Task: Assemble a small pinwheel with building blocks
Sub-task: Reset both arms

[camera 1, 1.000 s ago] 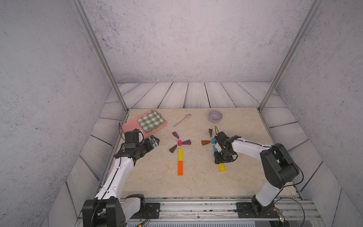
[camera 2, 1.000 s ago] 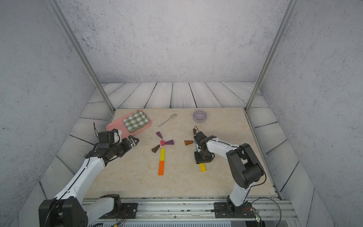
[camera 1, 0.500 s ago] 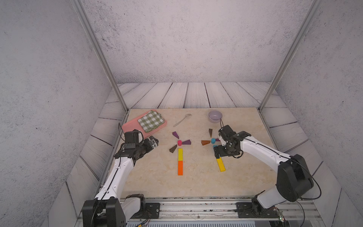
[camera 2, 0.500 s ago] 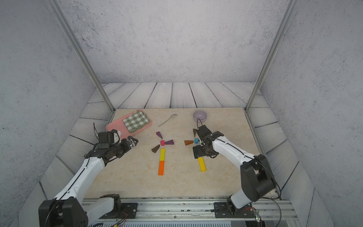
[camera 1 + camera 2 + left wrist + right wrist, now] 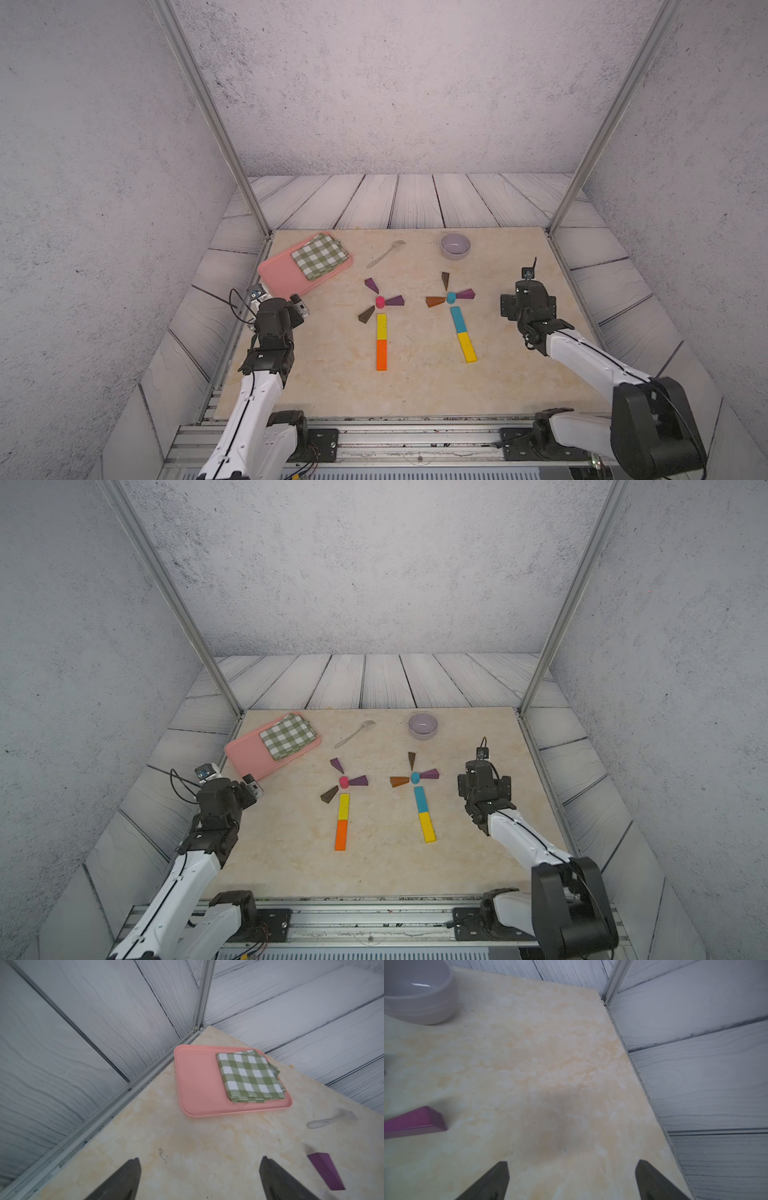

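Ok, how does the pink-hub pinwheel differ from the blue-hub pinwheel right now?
Blades: the pink-hub pinwheel has two purple wedges and one brown wedge; the blue-hub pinwheel has two brown and one purple.
Stems: the pink-hub one's is a yellow bar above an orange bar; the blue-hub one's a blue bar above a second yellow bar.
Pose: the pink-hub stem lies straight, the blue-hub stem slants.
Both: three blades, two-bar stem.

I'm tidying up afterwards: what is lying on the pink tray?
A folded green-and-white checked cloth covers one end of the pink tray; the rest is bare. Anything beneath the cloth is hidden.
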{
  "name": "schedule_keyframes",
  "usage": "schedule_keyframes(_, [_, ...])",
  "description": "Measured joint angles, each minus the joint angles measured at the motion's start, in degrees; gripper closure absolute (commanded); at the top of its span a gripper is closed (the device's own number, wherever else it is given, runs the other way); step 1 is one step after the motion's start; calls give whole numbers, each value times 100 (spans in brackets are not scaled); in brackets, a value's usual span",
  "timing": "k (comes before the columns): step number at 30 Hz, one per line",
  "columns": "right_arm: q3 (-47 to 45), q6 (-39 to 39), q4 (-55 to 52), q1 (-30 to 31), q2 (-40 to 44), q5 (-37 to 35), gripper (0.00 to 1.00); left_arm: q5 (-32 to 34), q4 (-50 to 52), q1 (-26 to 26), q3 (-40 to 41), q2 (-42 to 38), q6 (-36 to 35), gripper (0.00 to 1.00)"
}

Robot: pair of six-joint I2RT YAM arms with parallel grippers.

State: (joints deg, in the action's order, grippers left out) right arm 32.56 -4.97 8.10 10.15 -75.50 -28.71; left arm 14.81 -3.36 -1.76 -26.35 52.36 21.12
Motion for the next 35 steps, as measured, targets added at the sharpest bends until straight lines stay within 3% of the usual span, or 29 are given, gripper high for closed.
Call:
schedule_keyframes(5, [-708, 68, 1950, -308, -730, 332, 1, -118, -1403, 0, 313, 1523, -723, 4])
schedule_keyframes(8, [-1093, 76, 3346, -575, -1215, 643, 1, -350, -1537, 0, 177, 2140, -1016, 4])
schedule_keyframes(15, [-809, 20, 3558, -636, -1239, 894, 1, -874, -1969, 0, -450, 2774, -1491, 4])
schedule_keyframes(20, [-737, -28, 3585, -638, -1239, 911, 1, -1344, -4262, 0, 339, 3469, -1788, 4])
schedule_keyframes(22, [-737, -37, 3585, -638, -1239, 911, 1, -1373, -4076, 0, 597, 3532, -1821, 4])
schedule_keyframes(28, [-739, -44, 3585, -638, -1239, 914, 1, -1355, -4048, 4, 83, 3624, -1845, 4])
schedule_keyframes(35, [-737, -52, 3582, -638, -1239, 914, 1, -1355, -4015, 4, 22, 3593, -1858, 4])
